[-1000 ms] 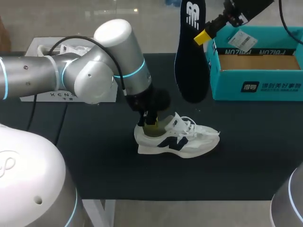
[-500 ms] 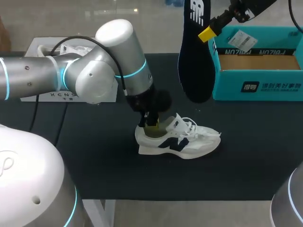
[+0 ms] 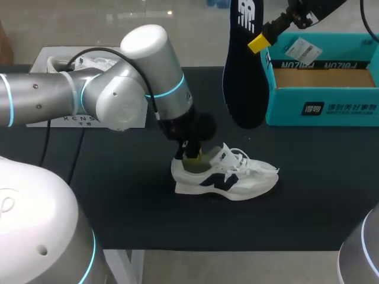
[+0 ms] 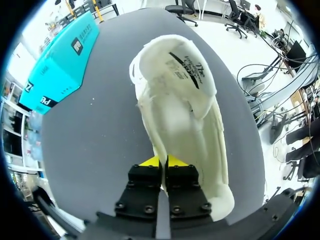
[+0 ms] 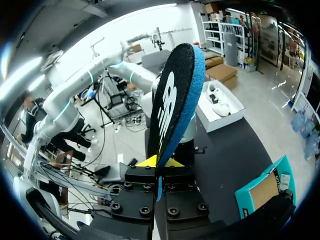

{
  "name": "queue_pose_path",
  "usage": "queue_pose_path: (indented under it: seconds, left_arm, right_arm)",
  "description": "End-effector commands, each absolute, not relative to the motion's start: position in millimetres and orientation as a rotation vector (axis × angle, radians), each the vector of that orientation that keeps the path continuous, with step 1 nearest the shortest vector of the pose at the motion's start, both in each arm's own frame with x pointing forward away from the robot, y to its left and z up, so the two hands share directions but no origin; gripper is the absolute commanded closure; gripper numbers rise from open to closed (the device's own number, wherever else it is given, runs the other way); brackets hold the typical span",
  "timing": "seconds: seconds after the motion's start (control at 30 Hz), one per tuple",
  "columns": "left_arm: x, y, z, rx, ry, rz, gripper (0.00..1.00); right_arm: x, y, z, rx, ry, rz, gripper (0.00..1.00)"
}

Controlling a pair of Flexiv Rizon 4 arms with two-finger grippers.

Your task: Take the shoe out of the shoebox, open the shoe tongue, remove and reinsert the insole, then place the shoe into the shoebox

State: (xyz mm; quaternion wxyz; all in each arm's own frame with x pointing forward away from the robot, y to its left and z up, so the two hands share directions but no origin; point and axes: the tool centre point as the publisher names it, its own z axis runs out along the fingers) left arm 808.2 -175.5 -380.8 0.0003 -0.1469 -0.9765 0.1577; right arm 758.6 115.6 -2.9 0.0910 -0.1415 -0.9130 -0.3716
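A white sneaker point(image 3: 228, 177) with a dark side logo lies on the black table, toe pointing right. My left gripper point(image 3: 190, 155) is shut on the sneaker's heel collar; in the left wrist view its yellow tips point(image 4: 164, 162) pinch the collar edge, and the sneaker point(image 4: 182, 105) stretches ahead with its tongue folded open. My right gripper point(image 3: 259, 41) is raised at the back, shut on the dark insole point(image 3: 243, 71), which hangs upright above the table. The right wrist view shows the insole point(image 5: 172, 102) rising from between the shut fingers point(image 5: 159, 161). The teal shoebox point(image 3: 323, 80) stands open at the back right.
A white box point(image 3: 89, 89) holding another white shoe sits at the back left, partly behind my left arm. The teal shoebox's side point(image 4: 62, 55) shows ahead of the left gripper in its wrist view. Bare black table lies in front of the sneaker.
My right gripper has moved the insole slightly to the right and up. The left gripper and the sneaker have shifted a little to the right.
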Motion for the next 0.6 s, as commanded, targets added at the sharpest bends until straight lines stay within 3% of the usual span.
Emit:
queue_pose_path:
  seconds: [0.03,0.6]
  left_arm:
    - [811,-177,-371,-0.522,-3.055,0.514,1.00]
    - [835,-188,-309,-1.206,-2.781,0.551,1.00]
  right_arm:
    - [759,116,-3,-0.421,-2.713,-1.100,1.00]
    - [759,116,-3,-0.421,-2.713,-1.100,1.00]
